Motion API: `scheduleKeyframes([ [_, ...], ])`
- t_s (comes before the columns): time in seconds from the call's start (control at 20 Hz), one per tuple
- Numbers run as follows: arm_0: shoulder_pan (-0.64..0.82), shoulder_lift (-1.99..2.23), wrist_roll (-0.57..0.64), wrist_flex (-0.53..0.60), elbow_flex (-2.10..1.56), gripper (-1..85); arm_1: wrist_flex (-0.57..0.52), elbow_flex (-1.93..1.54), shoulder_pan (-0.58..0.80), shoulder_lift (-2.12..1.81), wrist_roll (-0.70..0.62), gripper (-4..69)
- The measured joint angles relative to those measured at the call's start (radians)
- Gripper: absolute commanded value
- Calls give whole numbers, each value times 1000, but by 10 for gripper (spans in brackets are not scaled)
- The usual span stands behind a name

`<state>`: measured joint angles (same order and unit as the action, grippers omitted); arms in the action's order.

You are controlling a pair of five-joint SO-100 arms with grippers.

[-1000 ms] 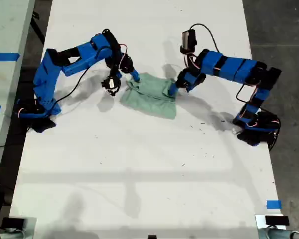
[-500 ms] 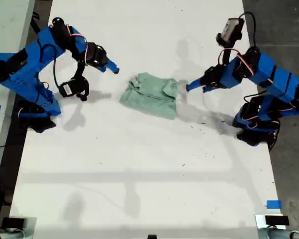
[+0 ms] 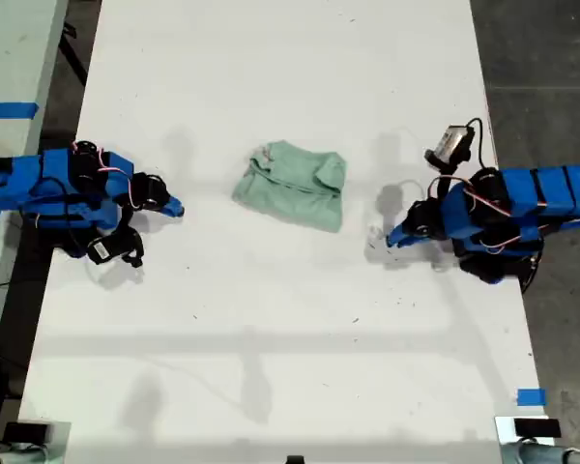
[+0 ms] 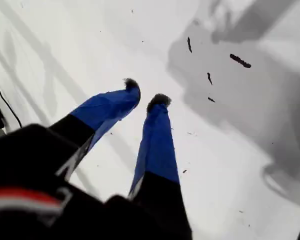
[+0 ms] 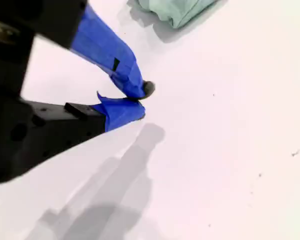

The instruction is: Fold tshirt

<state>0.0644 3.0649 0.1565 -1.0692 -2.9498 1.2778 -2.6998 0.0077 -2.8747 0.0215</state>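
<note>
Tshirt (image 5: 177, 10) cropped by second wrist frame

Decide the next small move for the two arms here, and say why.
Probably none beyond resting both arms. The tshirt already lies as a compact folded bundle on the table. My first gripper is slightly open and my second gripper is shut; both are empty and apart from the cloth. The fold looks a little rumpled, but done.

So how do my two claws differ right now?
My first claw shows a small gap between its tips; my second claw has touching tips. The first sits at the exterior view's right of the shirt, the second at its left. Both hold nothing, clear of the shirt.
</note>
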Motion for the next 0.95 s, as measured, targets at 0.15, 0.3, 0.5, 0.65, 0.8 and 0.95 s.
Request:
scheduleKeyframes([
  [0.15, 38, 236, -2, -232, -71, 26, 0, -255, -21, -334, 43, 19],
  [0.3, 84, 265, 11, -270, -71, 57, -6, -299, -21, -463, 28, 25],
  [0.5, 55, 267, 12, -272, -71, 57, -6, -302, -21, -476, -348, 21],
  [0.65, 28, 267, 14, -272, -71, 57, -6, -302, -21, -480, -581, 21],
  [0.8, 23, 267, 15, -272, -71, 57, -6, -302, -21, -480, -600, 21],
  [0.95, 18, 267, 15, -272, -71, 57, -6, -302, -21, -480, -600, 21],
])
